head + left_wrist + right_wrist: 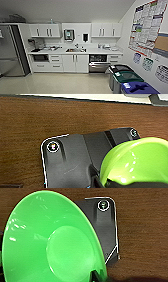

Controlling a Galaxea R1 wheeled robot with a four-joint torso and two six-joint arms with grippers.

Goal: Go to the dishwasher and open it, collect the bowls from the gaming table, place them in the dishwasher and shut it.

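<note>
Status: the dishwasher [98, 63] sits under the white countertop [75, 52], to the right of the sink [73, 50]. Its stainless-steel door appears lowered partway, exposing a dark interior with racks, so the opening step is judged complete.

Left wrist view: the yellow-green bowl [136, 161] is large at the frame edge, with a dark part of the left gripper [130, 184] crossing its rim. The bowl appears pinched at the rim, though the fingers cannot be clearly resolved.

Right wrist view: the bright green bowl [50, 240] is seen from its open side; a dark finger [96, 276] of the right gripper [98, 277] overlaps its rim, which suggests a rim pinch.

Both bowls are judged collected. Remaining: approach across the pale floor [57, 83], load the bowls into the racks, close the door
</note>
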